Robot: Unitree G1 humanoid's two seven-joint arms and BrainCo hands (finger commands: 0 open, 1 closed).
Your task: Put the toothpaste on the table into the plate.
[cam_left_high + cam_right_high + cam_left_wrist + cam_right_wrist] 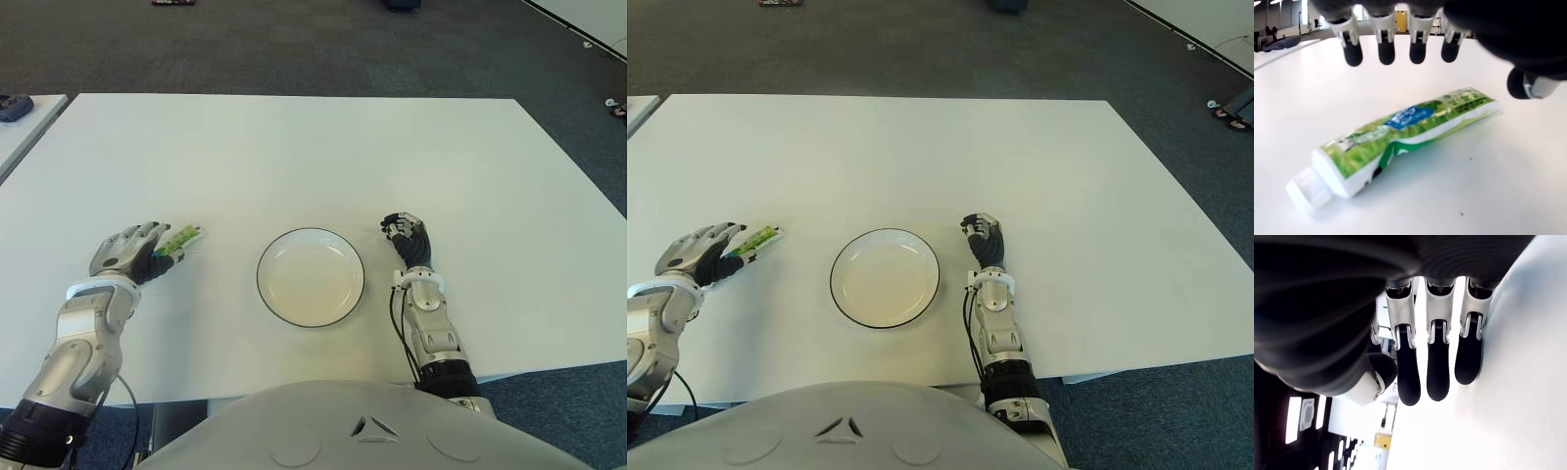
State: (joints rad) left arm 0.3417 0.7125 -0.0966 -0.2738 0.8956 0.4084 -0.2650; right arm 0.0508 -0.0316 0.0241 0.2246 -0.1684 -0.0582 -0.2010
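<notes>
A green and white toothpaste tube (183,239) (1400,137) lies flat on the white table (313,157), left of the plate. My left hand (132,252) hovers over its near end, fingers spread above the tube and holding nothing; in the left wrist view the fingertips (1386,51) hang clear above it. The white plate (311,276) with a dark rim sits at the table's front centre and holds nothing. My right hand (409,240) shows just right of the plate, fingers loosely curled on nothing.
The table's front edge runs beneath my forearms. A second white table (24,122) stands at the far left with a dark object (14,106) on it. Dark carpet surrounds the table.
</notes>
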